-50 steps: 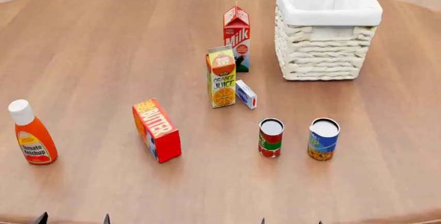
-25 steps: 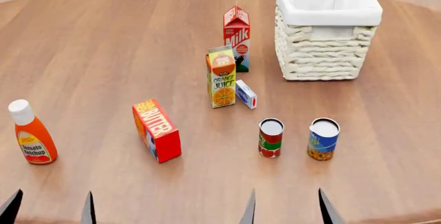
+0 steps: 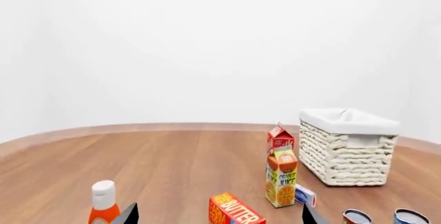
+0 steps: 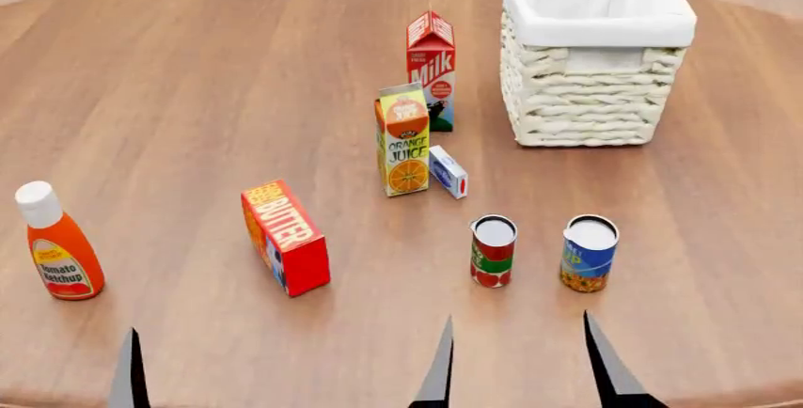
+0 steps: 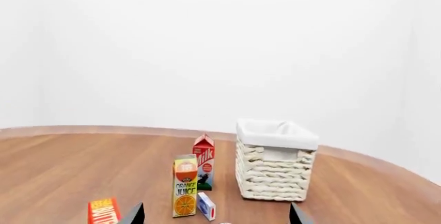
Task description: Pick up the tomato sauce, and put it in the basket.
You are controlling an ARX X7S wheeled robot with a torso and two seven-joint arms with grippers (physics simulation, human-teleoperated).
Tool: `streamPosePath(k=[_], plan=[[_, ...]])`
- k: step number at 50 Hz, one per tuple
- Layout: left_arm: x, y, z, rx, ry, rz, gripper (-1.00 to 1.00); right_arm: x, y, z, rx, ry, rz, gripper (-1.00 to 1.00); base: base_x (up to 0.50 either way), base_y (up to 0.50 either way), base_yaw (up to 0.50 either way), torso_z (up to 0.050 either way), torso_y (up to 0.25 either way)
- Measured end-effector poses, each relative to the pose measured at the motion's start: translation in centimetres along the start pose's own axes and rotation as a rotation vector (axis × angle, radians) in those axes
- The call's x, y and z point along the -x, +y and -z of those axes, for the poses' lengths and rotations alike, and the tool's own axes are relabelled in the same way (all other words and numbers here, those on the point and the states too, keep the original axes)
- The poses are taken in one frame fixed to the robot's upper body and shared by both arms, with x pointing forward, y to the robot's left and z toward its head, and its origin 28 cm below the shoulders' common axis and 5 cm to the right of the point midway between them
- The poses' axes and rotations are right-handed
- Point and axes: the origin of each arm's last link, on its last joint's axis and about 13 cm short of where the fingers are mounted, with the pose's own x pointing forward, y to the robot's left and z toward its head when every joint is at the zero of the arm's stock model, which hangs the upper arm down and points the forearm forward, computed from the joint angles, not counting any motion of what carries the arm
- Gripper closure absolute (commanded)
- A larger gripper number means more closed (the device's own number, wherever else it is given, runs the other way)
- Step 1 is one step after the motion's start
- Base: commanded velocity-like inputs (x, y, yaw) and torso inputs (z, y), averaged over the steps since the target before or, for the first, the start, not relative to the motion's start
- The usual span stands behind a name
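1. The right gripper (image 4: pixel 517 366) shows in the head view as two dark fingertips spread wide apart at the near edge, holding nothing.
2. The left gripper (image 3: pixel 217 214) is likewise spread and empty in its wrist view; the head view shows only one of its tips.
3. The small red-labelled tin of tomato sauce (image 4: pixel 494 251) stands upright just beyond the right gripper's tips. The right wrist view shows just a sliver of its top.
4. A blue-and-yellow can (image 4: pixel 589 254) stands near its right.
5. The cream woven wicker basket (image 4: pixel 595 96) with white cloth lining sits far right, well apart from the tin.
6. All the views show the white backdrop beyond the round wooden table (image 4: pixel 188 98).
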Motion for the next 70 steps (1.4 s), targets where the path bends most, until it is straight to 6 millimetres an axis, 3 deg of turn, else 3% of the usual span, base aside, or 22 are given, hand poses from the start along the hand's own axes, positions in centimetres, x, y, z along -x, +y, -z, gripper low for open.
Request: streamPosePath(k=[9,61,70], plan=[[0.25,-0.05,-0.41,0.004,-0.009,0.005,-1.00,0.08,0.05,-0.15,-0.005,0.005,-0.002,-1.00,0.14,0.00,0.00,0.000,0.000],[0.71,-0.21,-0.91,0.006,-0.020,0.026,-1.00,0.09,0.14,-0.08,-0.021,0.011,-0.009,-1.00,0.50,0.00,0.00,0.000,0.000],[0.76,-0.25,-0.97,0.007,-0.021,0.030,-1.00,0.12,0.19,-0.09,-0.018,0.006,-0.014,-1.00,0.05,0.00,0.00,0.000,0.000]])
